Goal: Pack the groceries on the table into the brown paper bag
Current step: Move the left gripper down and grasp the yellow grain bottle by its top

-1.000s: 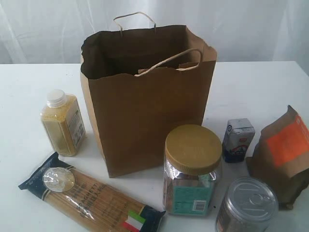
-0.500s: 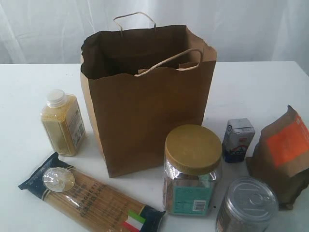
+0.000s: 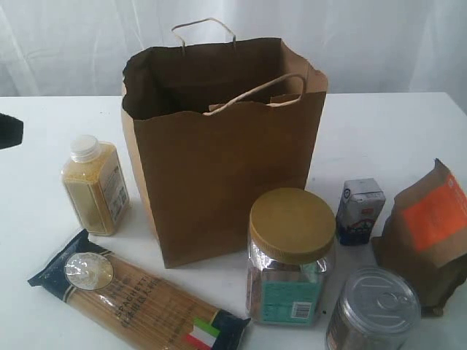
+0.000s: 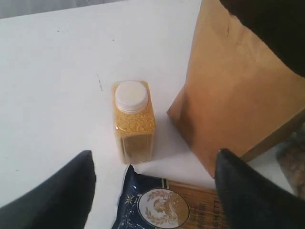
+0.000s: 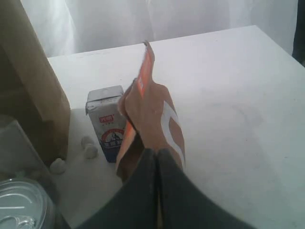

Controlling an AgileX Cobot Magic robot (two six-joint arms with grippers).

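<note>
The brown paper bag [image 3: 219,182] stands open and upright in the middle of the table [image 3: 379,131]. To its left is the yellow-grain bottle [image 3: 95,186], with the spaghetti pack [image 3: 139,299] lying in front. The gold-lidded jar [image 3: 290,255], tin can [image 3: 372,310], white-blue carton [image 3: 359,211] and brown pouch [image 3: 430,233] stand at the right. My left gripper [image 4: 155,160] is open, hovering over the bottle [image 4: 134,121] and the spaghetti's dark end [image 4: 162,205], beside the bag [image 4: 238,95]. My right gripper [image 5: 156,153] is shut and empty, just short of the pouch [image 5: 147,109] and near the carton [image 5: 107,121].
A white curtain [image 3: 365,44] hangs behind the table. A dark part of the left arm [image 3: 9,131] shows at the left edge of the exterior view. The tin can's lid [image 5: 19,205] sits close to the right arm.
A dark part of the left arm has come into the exterior view at its left edge. The bag and all the groceries have not moved.
</note>
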